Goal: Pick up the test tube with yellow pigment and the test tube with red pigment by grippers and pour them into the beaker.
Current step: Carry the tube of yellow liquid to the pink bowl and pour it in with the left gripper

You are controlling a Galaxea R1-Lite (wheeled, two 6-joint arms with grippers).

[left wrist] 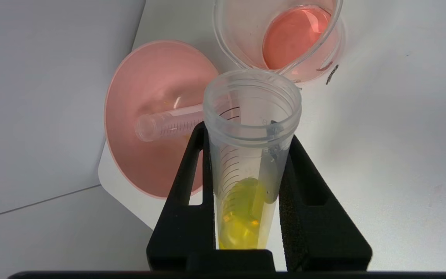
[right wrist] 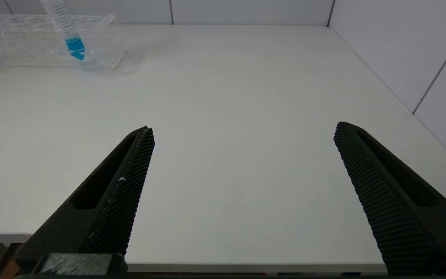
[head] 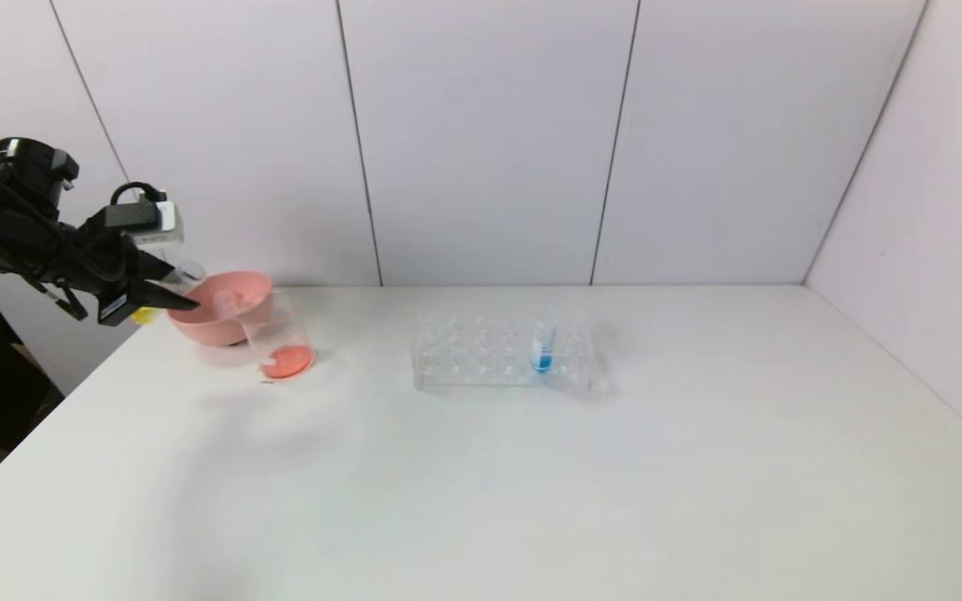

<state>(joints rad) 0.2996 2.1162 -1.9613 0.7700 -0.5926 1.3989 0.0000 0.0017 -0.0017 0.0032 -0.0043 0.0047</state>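
My left gripper (head: pixel 174 290) (left wrist: pixel 248 135) hangs at the table's far left, shut on the test tube with yellow pigment (left wrist: pixel 252 155). The tube is tilted, its open mouth (head: pixel 189 273) over the near-left rim of a pink bowl and short of the beaker, and the yellow liquid sits at its base. The beaker (head: pixel 278 336) (left wrist: pixel 281 35) stands just right of the bowl, with red-orange liquid at its bottom. No tube holding red pigment is in view. My right gripper (right wrist: pixel 243 128) is open and empty above the table's front edge.
The pink bowl (head: pixel 257 305) (left wrist: pixel 145 162) holds a clear tube (left wrist: pixel 168 123) lying on its side, with no liquid showing. A clear rack (head: pixel 481 355) (right wrist: pixel 14 42) stands mid-table with one blue-liquid tube (head: pixel 543 346) (right wrist: pixel 70 35). Walls close the back and right.
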